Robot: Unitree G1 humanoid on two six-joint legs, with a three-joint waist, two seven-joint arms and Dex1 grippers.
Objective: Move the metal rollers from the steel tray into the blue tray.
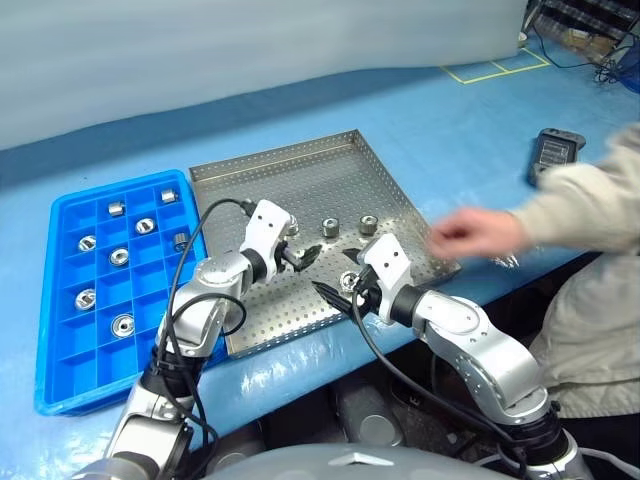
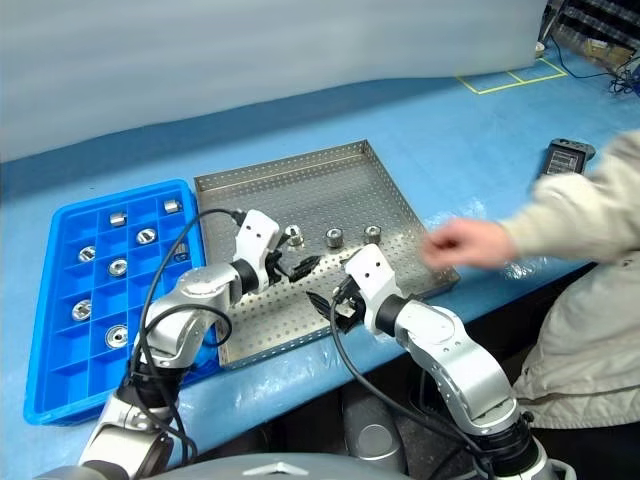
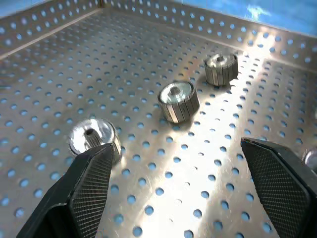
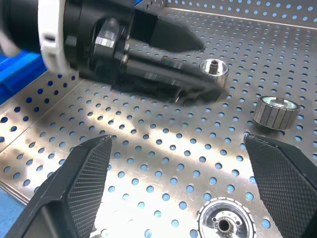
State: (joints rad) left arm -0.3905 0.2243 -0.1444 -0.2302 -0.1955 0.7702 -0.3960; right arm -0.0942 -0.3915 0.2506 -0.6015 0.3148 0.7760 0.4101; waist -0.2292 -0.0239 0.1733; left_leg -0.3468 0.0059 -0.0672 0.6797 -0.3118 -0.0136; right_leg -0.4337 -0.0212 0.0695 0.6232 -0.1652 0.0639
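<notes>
Small shiny silver metal rollers (image 1: 331, 228) lying on large square perforated steel tray (image 1: 300, 175); more in cells of bright blue gridded plastic tray (image 1: 60, 330) alongside, on blue worktop (image 1: 450, 130). Left gripper (image 1: 300, 258) and right gripper (image 1: 335, 295) both spread wide, empty, over steel tray. Person's hand (image 1: 475, 235) near tray's right edge.

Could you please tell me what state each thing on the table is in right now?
Left gripper: jaws open, empty, over the steel tray.
Right gripper: jaws open, empty.
Steel tray: four metal rollers visible, loose.
Blue tray: eight cells hold a roller each, the rest empty.
Person's hand: above the steel tray's right edge.
</notes>
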